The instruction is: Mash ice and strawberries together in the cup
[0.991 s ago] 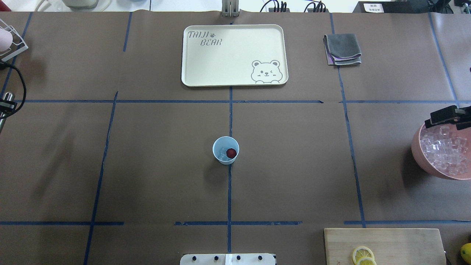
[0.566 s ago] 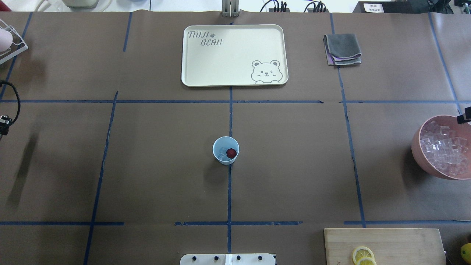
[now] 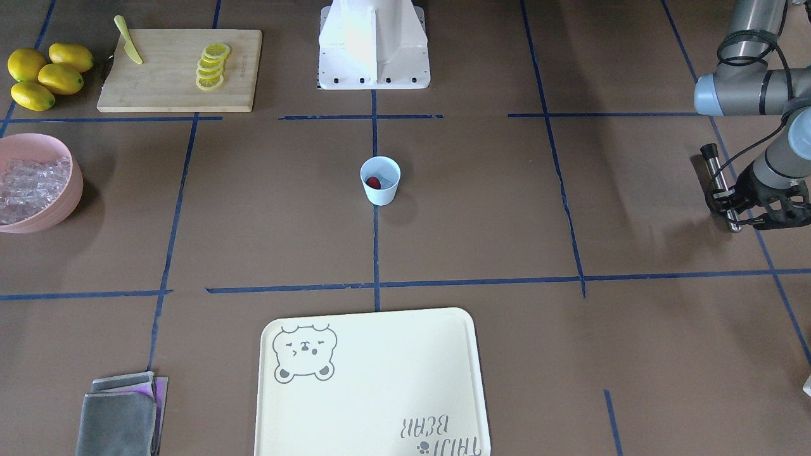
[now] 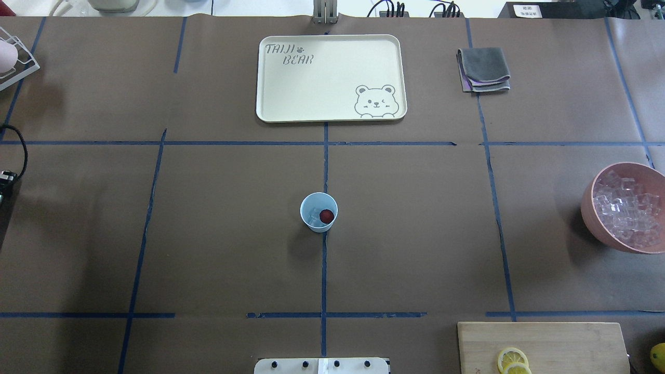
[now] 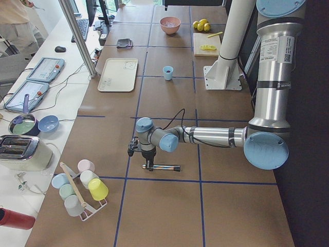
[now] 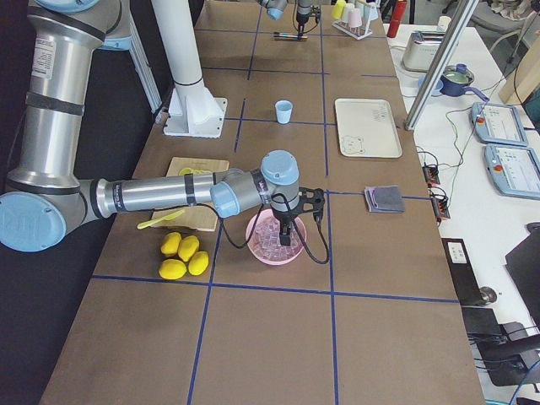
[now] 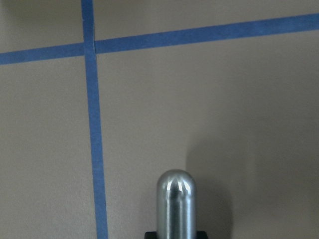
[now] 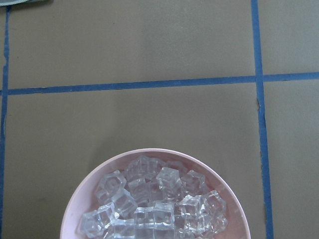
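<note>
In the front-facing view the cup (image 3: 381, 190) is seen upright at the counter's (image 3: 507, 209) middle, the strawberry (image 3: 373, 183) inside it; well apart from the cup, on the robot's left, a steel rod (image 3: 720, 187) is pinched by the left jaws. Across the cup from the robot, a cream tray (image 3: 380, 380) is lettered "TAIJI BEAR". In the overhead view the ice (image 4: 313, 217) is made out beside the berry in the cup. In the left-end view the rod is held level, far from the cup. In the right-end view the right jaws are hung over a pink bowl (image 6: 272, 261) of ice, on the robot's right of the cup — whether spread or pressed together cannot be told. In the left wrist view only the rod's rounded tip is shown. The cup is judged light and thin-walled, easily tipped under pressing — it is best steadied by its side wall at mid height; the ice is judged hard and slippery, the berry soft
</note>
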You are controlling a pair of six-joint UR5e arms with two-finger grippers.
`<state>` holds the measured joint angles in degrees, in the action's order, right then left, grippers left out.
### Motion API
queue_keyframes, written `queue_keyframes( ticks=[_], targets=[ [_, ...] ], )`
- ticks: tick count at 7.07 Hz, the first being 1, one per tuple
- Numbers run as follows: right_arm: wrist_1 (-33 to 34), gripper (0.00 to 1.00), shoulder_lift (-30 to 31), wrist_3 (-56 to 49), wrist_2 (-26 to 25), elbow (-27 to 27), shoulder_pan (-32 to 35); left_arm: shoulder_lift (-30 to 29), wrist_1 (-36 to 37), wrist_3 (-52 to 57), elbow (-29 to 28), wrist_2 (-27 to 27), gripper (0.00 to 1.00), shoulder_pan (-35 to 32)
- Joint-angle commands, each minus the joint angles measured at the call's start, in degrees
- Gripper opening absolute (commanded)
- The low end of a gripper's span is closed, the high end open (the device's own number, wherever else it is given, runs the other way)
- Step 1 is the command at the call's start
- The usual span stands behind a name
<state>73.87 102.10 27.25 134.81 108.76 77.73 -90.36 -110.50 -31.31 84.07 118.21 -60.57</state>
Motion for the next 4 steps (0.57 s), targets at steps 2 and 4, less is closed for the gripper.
queue_keyframes(
  ticks=[2,4],
  targets=[
    [0.04,1.00,-0.23,-0.10,0.01,0.05,0.05,-0.69,-0.50,-0.69,0.21,0.09,1.00,-0.16],
    [0.04,1.00,-0.15,-0.10,0.01,0.14,0.14,-0.61,2.73,0.71,6.51,6.39,1.00,-6.35]
  ],
)
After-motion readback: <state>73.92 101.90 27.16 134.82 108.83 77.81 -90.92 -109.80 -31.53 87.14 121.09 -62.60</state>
